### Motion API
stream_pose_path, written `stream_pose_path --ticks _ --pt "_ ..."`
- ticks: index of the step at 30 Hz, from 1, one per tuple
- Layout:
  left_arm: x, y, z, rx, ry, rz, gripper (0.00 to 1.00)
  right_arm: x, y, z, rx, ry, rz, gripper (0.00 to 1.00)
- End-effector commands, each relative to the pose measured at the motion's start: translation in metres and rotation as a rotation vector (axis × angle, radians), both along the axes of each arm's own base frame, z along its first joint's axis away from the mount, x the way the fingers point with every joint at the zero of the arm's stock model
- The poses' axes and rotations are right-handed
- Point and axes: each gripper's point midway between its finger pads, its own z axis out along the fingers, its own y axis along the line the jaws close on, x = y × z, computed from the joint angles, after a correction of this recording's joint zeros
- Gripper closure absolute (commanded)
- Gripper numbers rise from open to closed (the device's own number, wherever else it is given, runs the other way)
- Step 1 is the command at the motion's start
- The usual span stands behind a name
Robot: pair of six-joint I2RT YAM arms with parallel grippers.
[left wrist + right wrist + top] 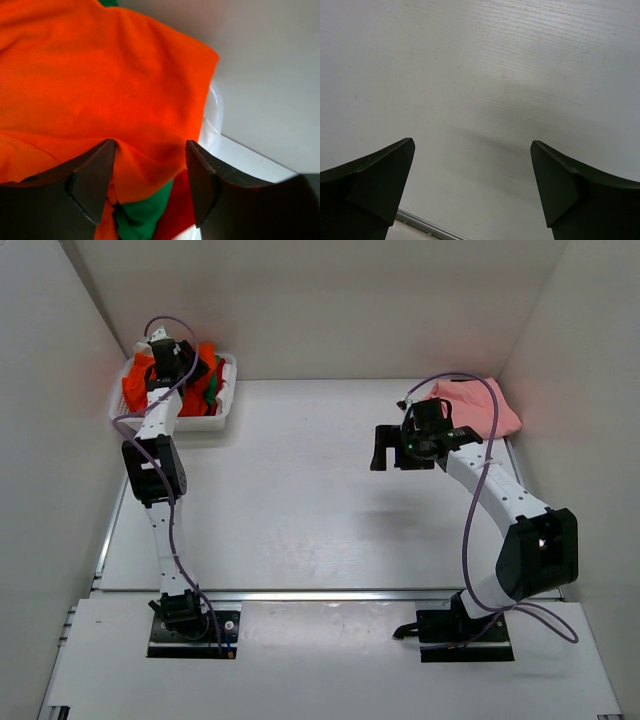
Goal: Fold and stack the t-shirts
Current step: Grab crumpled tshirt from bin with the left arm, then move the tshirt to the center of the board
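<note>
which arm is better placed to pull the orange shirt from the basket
Left: the left gripper sits at the basket with the orange shirt between its fingers; the right gripper hangs open over the table.

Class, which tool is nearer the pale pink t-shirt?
Right. The right tool hovers just beside the pale pink t-shirt; the left tool is across the table at the orange t-shirt in the basket.
</note>
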Motion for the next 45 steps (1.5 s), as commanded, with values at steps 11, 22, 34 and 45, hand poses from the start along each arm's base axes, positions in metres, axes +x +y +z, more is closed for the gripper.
stream_pose_path --ticks 11,22,34,45 --pt "-0.006 0.0 0.118 -0.025 -0.195 -0.061 1.0 0.014 0.015 0.026 0.021 -0.078 0.011 0.01" --pt "-0.223 -0.1 0.455 -0.016 -0.784 -0.342 1.0 -0.031 0.0 0.025 0.046 -0.152 -0.058 0.01" --pt "-0.292 -0.217 0.383 -0.221 -0.536 -0.643 1.0 -0.046 -0.059 0.06 0.047 -0.286 -0.175 0.01" --pt "-0.212 -0.287 0.115 -0.198 -0.025 -0.651 1.0 -0.04 -0.051 0.051 0.034 -0.25 -0.122 0.01"
